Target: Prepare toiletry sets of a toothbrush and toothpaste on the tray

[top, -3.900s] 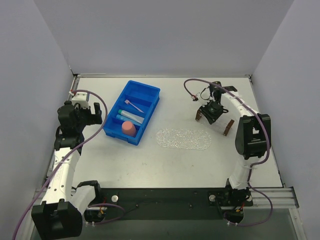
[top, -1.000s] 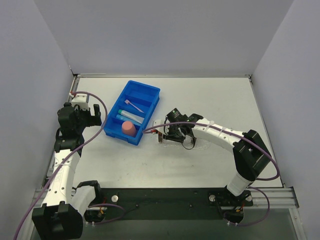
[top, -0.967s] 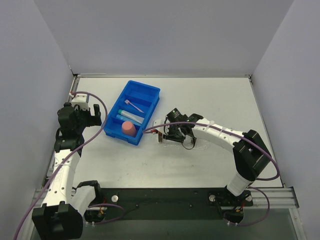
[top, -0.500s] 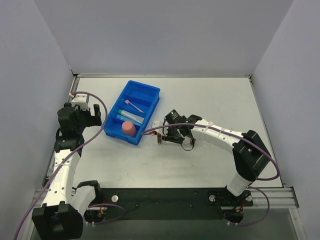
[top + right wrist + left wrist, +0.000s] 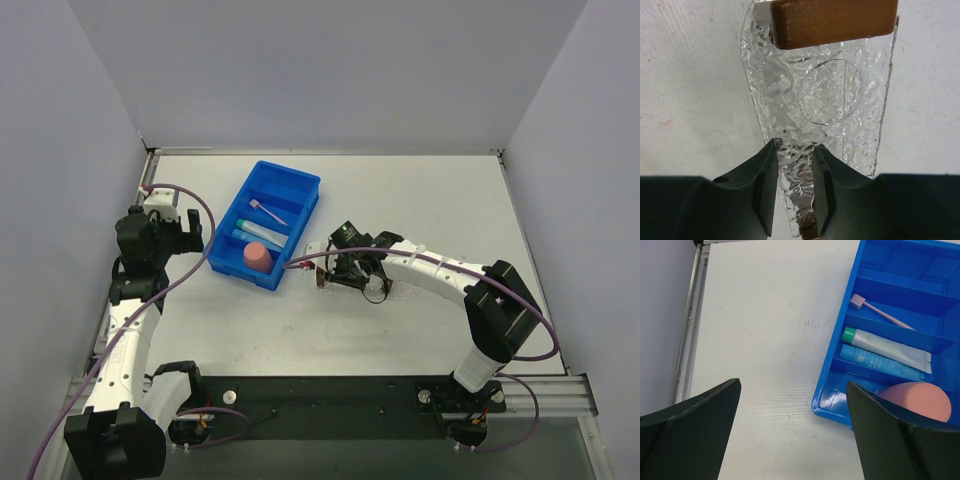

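Observation:
The clear glittery tray (image 5: pixel 840 95) lies on the table with a brown block (image 5: pixel 832 20) at its far end. My right gripper (image 5: pixel 796 150) is shut on a brown-ended thing over the tray. In the top view the right arm covers most of the tray (image 5: pixel 321 279), just right of the blue bin. The pink toothbrush (image 5: pixel 882 314) lies in a bin compartment, the pale toothpaste (image 5: pixel 887 347) in the compartment beside it, and the brighter blue tube (image 5: pixel 880 363) alongside. My left gripper (image 5: pixel 792 385) hangs open above bare table left of the bin.
The blue compartmented bin (image 5: pixel 305 205) sits at the back left of centre. A round pink cup (image 5: pixel 257 257) stands in its nearest compartment. The left arm (image 5: pixel 150 240) is by the table's left edge. Grey walls close in the table on three sides.
The right arm has swung from the back right down to the tray with the brown-ended thing it already held. Over the last second it has barely shifted. The left arm has stayed put.

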{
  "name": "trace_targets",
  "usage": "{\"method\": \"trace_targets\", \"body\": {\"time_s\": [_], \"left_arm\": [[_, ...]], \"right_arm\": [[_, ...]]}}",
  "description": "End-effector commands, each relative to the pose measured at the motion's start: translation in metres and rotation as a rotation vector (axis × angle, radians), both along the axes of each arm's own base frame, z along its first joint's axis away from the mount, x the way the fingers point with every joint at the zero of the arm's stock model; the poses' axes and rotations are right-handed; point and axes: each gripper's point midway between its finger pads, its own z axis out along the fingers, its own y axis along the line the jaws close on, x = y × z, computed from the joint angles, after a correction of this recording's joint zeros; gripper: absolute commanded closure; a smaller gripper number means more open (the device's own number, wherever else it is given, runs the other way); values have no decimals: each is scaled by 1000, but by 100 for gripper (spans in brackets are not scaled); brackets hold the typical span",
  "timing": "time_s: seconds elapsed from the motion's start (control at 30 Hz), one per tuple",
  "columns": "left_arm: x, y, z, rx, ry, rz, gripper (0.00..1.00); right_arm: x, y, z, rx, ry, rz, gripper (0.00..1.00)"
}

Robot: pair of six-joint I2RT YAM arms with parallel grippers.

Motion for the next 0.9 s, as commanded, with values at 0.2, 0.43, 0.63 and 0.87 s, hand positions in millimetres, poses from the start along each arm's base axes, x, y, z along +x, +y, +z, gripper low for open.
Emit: {"method": "trace_targets", "body": {"time_s": [0.2, 0.43, 0.63, 0.87], "left_arm": [[1, 4, 11, 15, -36, 10, 3], [1, 4, 8, 16, -30, 11, 3], [1, 3, 8, 14, -33, 8, 2], [0, 3, 9, 14, -33, 10, 3]], "right_arm": [[-1, 5, 0, 11, -10, -12, 100], [-2, 4, -2, 0, -13, -4, 100], [-4, 3, -4, -11, -8, 1, 98], [-4, 0, -5, -31, -9, 4, 86]]}}
